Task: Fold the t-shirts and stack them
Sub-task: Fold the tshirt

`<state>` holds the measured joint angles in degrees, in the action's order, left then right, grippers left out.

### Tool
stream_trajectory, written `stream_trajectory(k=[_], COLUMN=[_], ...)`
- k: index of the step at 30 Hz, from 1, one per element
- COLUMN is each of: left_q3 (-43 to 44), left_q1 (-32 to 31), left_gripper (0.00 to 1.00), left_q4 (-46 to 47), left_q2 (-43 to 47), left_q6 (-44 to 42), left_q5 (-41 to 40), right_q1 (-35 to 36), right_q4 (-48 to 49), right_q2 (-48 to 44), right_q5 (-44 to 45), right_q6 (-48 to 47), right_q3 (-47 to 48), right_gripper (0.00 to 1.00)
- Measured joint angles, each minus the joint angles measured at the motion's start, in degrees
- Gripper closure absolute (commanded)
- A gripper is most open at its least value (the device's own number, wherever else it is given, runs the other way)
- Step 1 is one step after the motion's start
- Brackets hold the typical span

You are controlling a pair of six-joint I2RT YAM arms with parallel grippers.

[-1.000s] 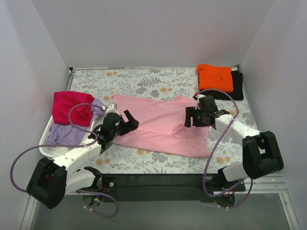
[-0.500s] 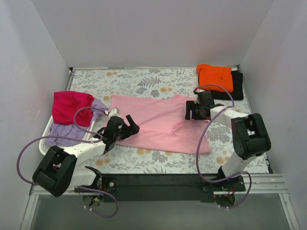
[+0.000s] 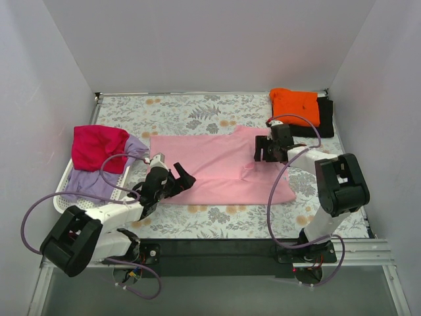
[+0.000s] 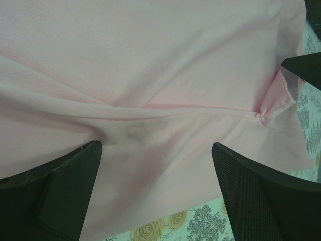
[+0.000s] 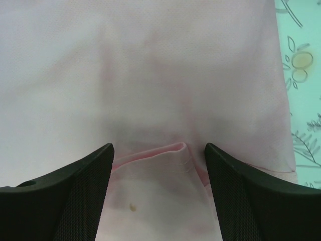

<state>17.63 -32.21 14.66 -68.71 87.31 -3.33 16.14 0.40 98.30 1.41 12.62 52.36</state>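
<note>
Left hand (image 3: 183, 176), right hand (image 3: 263, 154) spread wide over pink t-shirt (image 3: 210, 164); basket (image 3: 61, 201) left, orange t-shirt (image 3: 296, 106) behind.

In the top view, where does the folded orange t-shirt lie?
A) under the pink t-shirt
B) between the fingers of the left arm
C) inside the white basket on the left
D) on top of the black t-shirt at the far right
D: the orange t-shirt rests folded on the black t-shirt, whose edge shows along its right side, in the far right corner.
</note>
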Motion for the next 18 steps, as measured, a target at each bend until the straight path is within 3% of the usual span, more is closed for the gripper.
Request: stream_trajectory(k=[5,10,18], left_q3=[-1.22,-0.79,13.49], left_q1=[-0.37,-0.83,-1.03], left_gripper=[0.15,0.14,0.06], left_q4=[-0.07,-6.03,-15.26], left_q2=[1.84,5.92,7.21], left_q6=[0.74,1.03,-2.86], left_q5=[2.95,4.90,-1.27], right_q1=[-0.04,-0.04,-0.04], right_q4=[0.28,-4.48,-12.17], right_q2=[-5.44,-7.48,-5.99], right_q5=[1.27,0.48,-1.40], right_q6=[-0.15,-0.11,-1.44], right_q3=[-6.03,-6.03,10.78], right_gripper=[0.33,0.34,0.33])
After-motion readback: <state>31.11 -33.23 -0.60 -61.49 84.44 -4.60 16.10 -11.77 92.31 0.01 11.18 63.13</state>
